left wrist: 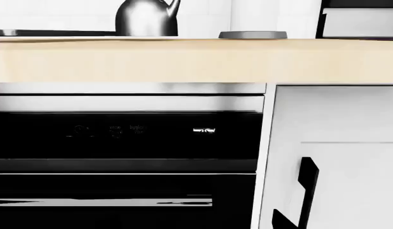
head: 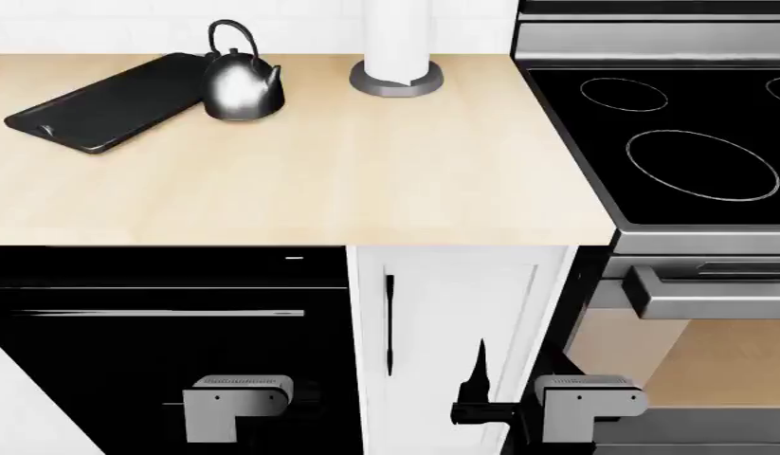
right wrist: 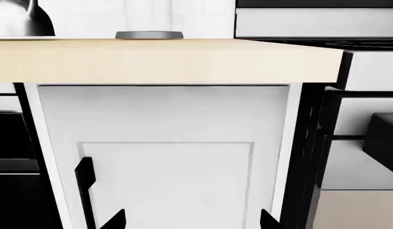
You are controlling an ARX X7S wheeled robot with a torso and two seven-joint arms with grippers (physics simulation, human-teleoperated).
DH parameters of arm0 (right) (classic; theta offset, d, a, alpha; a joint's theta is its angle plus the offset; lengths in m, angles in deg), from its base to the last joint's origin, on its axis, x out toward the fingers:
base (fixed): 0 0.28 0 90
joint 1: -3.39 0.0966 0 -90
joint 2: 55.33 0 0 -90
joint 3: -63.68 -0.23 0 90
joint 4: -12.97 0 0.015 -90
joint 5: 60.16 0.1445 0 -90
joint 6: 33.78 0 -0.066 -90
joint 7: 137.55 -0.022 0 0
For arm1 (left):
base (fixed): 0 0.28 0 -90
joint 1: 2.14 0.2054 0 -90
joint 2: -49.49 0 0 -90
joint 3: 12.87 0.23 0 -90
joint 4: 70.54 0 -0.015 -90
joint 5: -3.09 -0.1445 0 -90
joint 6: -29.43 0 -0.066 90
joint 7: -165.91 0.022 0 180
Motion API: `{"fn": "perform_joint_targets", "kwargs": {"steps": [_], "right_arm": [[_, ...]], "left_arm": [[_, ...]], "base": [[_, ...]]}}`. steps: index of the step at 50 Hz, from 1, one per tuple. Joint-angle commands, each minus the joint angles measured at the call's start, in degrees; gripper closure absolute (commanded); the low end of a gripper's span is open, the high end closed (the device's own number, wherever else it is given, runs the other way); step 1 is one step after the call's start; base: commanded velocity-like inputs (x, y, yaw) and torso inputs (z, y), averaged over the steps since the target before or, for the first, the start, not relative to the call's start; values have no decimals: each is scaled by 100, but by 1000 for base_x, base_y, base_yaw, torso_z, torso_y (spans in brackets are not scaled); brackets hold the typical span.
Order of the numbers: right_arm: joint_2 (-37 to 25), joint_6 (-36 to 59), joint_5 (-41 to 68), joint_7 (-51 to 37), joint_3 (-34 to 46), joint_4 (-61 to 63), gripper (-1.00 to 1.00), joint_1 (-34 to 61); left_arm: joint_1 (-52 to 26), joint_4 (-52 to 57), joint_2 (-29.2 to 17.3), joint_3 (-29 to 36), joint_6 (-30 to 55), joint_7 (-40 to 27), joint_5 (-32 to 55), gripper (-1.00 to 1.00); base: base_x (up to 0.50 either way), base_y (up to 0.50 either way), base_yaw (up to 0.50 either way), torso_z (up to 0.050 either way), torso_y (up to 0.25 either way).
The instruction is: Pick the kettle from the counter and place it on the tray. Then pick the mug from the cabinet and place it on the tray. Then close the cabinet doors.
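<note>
The squat shiny dark-metal kettle [head: 244,87] with its tall thin black handle sits far left on the light beige wood-grain counter [head: 364,171], touching the flat black tray [head: 99,109]. Black glass stovetop [head: 680,142] is at right. Both grippers hang low, can't tell their finger gap

Shiny dark kettle [head: 243,87] upright on beige counter [head: 364,180], touching black tray [head: 99,109]
</note>
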Motion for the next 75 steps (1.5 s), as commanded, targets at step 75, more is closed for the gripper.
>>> {"fn": "perform_joint_targets", "kwargs": {"steps": [75], "right_arm": [[-927,1448,526,-935,568,3409,-100,-521]], "left_arm": [[-12294,-4375,-93,1171,4954,-1000,260,-100]], "base": [[0,-19,0,42,39]]}}
